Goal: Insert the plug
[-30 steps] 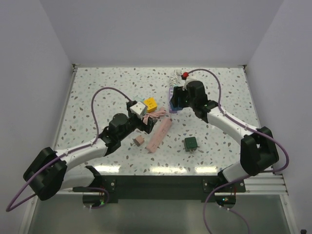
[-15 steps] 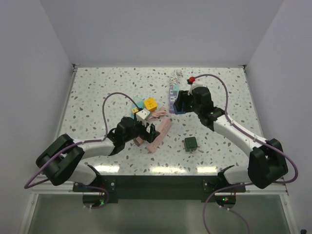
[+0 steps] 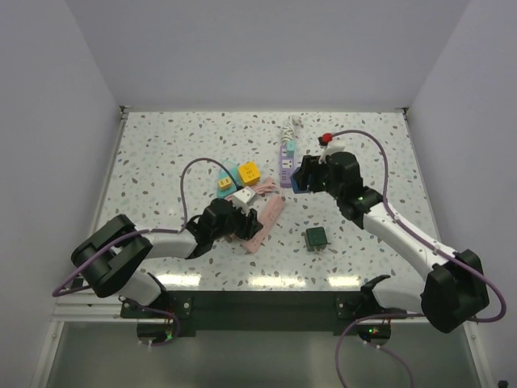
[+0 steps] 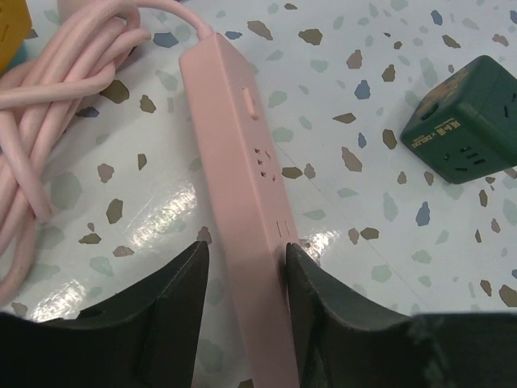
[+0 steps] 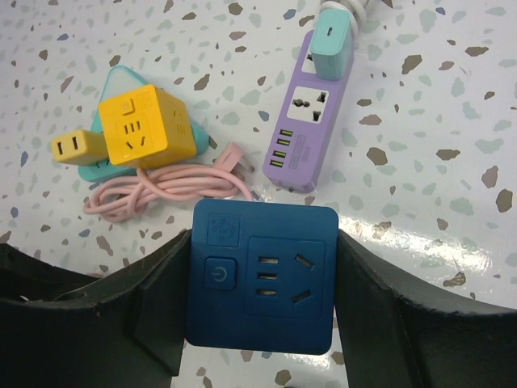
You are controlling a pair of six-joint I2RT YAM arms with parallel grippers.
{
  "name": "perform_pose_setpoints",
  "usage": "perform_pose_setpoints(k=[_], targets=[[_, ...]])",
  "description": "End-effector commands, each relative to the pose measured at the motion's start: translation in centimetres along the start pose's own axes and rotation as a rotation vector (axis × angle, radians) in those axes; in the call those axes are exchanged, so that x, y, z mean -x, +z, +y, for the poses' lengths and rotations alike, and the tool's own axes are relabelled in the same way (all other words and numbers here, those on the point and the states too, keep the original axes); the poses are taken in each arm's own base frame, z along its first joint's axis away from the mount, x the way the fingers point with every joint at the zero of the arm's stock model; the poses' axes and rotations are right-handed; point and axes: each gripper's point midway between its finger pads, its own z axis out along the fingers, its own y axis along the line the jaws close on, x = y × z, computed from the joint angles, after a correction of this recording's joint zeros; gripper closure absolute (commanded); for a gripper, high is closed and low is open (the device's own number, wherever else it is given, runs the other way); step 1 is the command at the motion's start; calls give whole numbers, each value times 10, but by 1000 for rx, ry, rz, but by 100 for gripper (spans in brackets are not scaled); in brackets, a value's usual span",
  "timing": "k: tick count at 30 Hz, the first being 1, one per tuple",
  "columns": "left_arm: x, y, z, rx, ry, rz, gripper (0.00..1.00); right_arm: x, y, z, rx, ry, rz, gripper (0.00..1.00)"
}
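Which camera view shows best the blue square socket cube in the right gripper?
The right wrist view: the blue square socket cube fills the foreground between the fingers of the right gripper, its button and holes clear. The top external view shows a small blue patch at the gripper. The left wrist view does not show it.

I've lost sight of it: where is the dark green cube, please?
In the top view the dark green cube lies right of centre, untouched, just right of the pink power strip.
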Motion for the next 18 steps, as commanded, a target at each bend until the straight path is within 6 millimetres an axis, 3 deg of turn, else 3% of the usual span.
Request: perform_pose_setpoints(k=[1,5,6,9,14,18], targets=[[-3,5,5,44,3,21,55,19,-12,10,44,35,-79,100],[-16,9,8,62,-7,66,70,10,-18,12,67,58,-79,100],[-20,10,9,66,-12,77,81,11,-19,14,78,65,-89,100],[-33,13,12,84,-39,113,99,9,-22,19,106,100,-99,100],[-52,17,15,98,-92,159,100,2,-25,26,147,132,-103,100],[-59,21,4,47,-152,156,100,-3,-25,27,151,161,-110,100]])
